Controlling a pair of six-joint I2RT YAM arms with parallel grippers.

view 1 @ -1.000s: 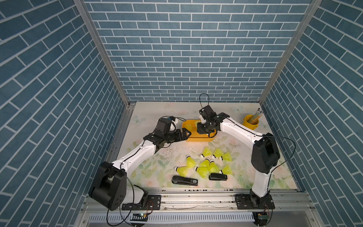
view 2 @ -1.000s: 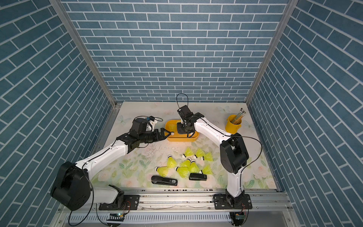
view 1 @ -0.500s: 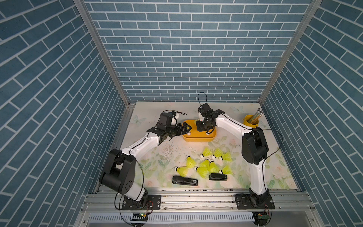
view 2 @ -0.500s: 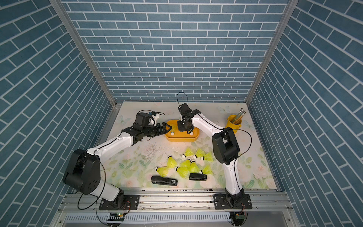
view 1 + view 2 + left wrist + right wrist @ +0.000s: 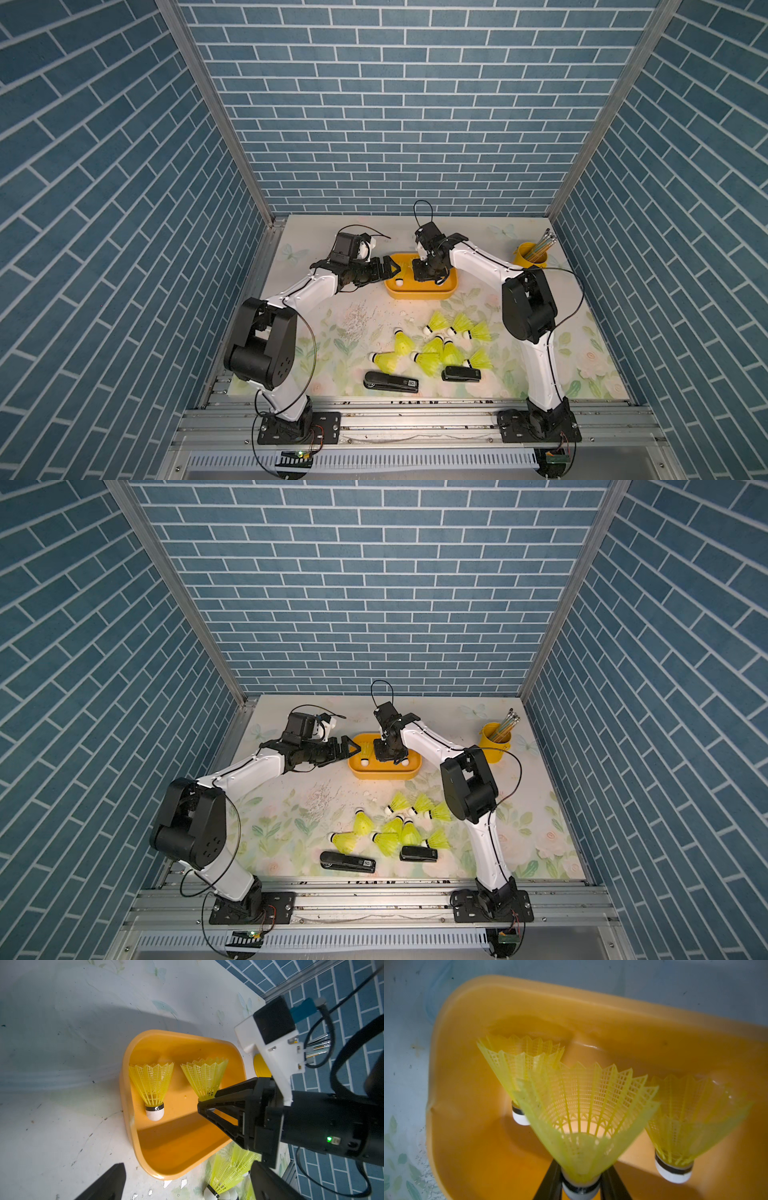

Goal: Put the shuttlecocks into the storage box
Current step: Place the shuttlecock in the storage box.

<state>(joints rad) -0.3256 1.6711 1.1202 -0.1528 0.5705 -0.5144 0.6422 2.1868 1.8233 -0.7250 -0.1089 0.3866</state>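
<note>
**Figure. Release of a shuttlecock over the storage box: likely faults.**

The right jaws are pinching the white tip of the held shuttlecock point(image 5: 583, 1118). It hangs within the outline of the storage box point(image 5: 419, 296), which stands just below the centre of both top views. Whether the tip touches the box floor cannot be told. Two boxed shuttlecocks point(image 5: 691, 1122) lie in the box, one on either side of the held one. The loose shuttlecocks point(image 5: 436, 345) remain clustered on the worktop point(image 5: 332, 332) at lower centre, next to two staplers point(image 5: 390, 381). The left jaws are spread and empty, just beside the box's left end in the top views.

Probable faults:
- **(a) Bad landing.** The held skirt overlaps a neighbour's skirt in the right wrist view. On release it may settle on that skirt and tip, or roll towards the low rim.
- **(b) Snagging.** As the right jaws open or lift, they may catch the open lattice of a neighbouring skirt and drag that shuttlecock out.
- **(c) Crowding.** The left arm point(image 5: 307, 291) and right arm point(image 5: 478, 262) crowd the same small box. Careless withdrawal risks contact between them.
- **(d) Box shift.** The box looks light, and a nudge from the left jaws could slide it across the worktop.
</note>
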